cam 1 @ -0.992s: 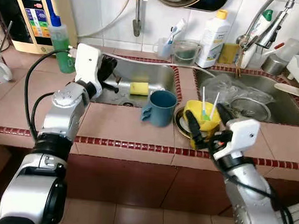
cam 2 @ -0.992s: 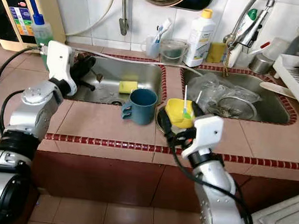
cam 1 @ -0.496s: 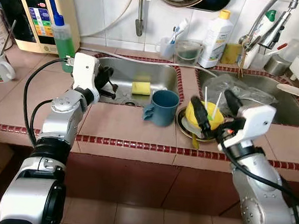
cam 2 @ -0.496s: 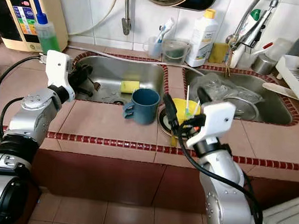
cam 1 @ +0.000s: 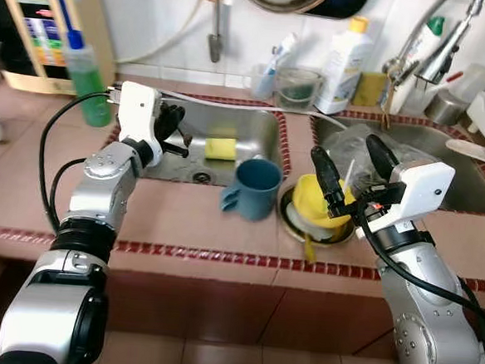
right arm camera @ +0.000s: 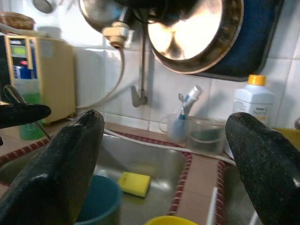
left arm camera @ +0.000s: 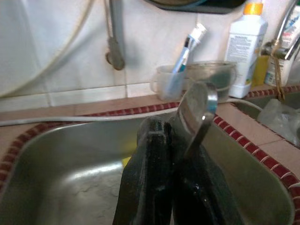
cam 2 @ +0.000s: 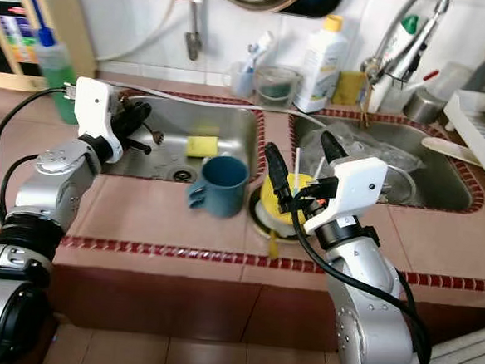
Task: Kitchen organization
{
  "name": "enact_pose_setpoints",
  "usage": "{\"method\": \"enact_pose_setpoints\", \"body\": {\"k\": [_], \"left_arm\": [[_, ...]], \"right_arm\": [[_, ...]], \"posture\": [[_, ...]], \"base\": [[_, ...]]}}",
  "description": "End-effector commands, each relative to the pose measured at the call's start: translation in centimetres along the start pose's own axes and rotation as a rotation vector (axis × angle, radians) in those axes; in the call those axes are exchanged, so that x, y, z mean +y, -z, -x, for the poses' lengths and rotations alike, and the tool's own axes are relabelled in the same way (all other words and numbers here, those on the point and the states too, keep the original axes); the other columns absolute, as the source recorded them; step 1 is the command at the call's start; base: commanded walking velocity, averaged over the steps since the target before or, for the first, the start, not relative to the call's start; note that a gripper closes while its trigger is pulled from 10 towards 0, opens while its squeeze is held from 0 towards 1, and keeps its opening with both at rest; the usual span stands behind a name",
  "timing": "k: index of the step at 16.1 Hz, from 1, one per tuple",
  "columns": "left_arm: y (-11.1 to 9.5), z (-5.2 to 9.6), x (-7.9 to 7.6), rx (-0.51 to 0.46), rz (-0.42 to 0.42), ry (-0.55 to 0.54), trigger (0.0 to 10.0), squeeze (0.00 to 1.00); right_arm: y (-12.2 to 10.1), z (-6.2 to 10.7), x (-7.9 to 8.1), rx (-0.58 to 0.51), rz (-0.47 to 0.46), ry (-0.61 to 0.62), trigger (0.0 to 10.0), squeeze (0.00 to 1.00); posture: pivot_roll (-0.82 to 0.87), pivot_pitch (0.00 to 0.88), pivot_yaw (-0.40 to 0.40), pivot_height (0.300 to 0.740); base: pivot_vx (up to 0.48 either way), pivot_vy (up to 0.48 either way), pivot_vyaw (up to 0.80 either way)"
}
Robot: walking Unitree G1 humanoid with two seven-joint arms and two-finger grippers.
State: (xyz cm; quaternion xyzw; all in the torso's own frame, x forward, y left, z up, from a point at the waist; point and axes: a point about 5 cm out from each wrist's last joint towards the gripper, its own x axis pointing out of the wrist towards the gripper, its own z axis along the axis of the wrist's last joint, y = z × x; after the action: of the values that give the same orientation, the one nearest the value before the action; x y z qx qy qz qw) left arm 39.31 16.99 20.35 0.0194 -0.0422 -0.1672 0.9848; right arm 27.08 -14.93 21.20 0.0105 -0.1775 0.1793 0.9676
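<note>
Below the spread fingers of the right gripper (cam 1: 349, 166) sits the yellow cup (cam 1: 322, 206), while the left gripper (left arm camera: 169, 154) pinches a metal spoon (left arm camera: 196, 108).

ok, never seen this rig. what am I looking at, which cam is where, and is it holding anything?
It is a humanoid robot with two silver arms, each ending in two long black fingers, standing at a tiled kitchen counter with a double sink.

The two wide pictures come from a stereo camera on its head, looking down at the counter. The two close ones come from cameras on each wrist, looking along that arm's fingers.

On the counter sit a blue mug and a yellow cup with thin sticks in it, standing on a plate. A yellow sponge lies in the left sink basin. A white bottle stands by the wall.

The left gripper is over the left basin, shut on a metal spoon. The right gripper is open, its fingers spread above the yellow cup, holding nothing.
</note>
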Motion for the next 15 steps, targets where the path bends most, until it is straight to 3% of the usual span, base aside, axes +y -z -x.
{"method": "enact_pose_setpoints", "body": {"k": [1, 15], "left_arm": [[-0.88, -0.4, -0.12, -0.027, -0.006, 0.008, 10.0, 0.0], [-1.21, -0.67, -0.33, -0.036, -0.005, 0.02, 10.0, 0.0]], "right_arm": [[-0.63, 0.04, -0.4, -0.018, 0.014, 0.013, 10.0, 0.0], [-0.43, 0.12, -0.28, -0.006, 0.007, -0.002, 10.0, 0.0]], "posture": [[-0.07, 0.0, -0.003, 0.74], [-0.07, 0.0, -0.006, 0.74]], "base": [[0.326, 0.0, 0.0], [0.329, 0.0, 0.0]]}}
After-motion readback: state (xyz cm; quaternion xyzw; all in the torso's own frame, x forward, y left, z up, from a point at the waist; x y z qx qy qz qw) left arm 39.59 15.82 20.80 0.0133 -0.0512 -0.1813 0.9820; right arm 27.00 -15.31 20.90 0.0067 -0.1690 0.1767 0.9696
